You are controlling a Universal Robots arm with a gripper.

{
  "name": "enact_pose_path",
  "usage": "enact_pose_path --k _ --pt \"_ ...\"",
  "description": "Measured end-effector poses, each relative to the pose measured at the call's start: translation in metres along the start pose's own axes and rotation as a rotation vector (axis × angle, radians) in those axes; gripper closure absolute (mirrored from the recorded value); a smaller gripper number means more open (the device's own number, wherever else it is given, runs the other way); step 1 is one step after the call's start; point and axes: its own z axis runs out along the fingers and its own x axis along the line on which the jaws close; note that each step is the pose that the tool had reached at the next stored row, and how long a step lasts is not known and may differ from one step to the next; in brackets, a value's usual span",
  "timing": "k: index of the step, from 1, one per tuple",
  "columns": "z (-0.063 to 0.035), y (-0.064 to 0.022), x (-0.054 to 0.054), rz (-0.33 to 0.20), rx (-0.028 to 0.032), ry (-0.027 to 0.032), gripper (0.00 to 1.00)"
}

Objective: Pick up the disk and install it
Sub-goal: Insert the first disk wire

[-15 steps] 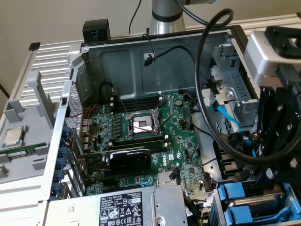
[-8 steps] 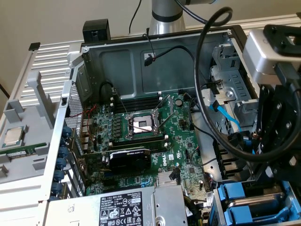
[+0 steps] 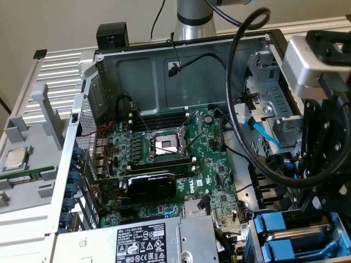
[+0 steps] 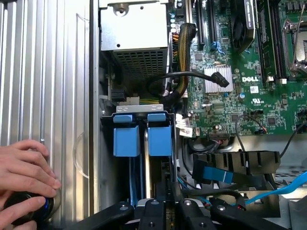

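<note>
Disk [image 4: 159, 135] stands on edge in the drive bay [image 4: 139, 109], right under the gripper [image 4: 166, 172], blue carrier handle facing outward, so it can be reached from above. The gripper's fingers are drawn close together over that carrier; whether they pinch it, I cannot tell. 2 blue-handled carriers stand side by side there, the second carrier [image 4: 126, 135] just beside the first. 1 person's hand [image 4: 26, 167] rests on a black knob [image 4: 21, 211] by the case [image 3: 164, 71], which lies open so the arm can work downward. Farther off are 1 power supply cage [image 4: 134, 28], 1 graphics card [image 3: 151, 186] and 1 processor socket [image 3: 164, 145].
</note>
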Motion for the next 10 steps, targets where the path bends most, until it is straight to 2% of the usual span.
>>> enact_pose_path --k 10 --pt "0.0001 0.0019 -0.0023 0.0 0.0012 0.0009 0.83"
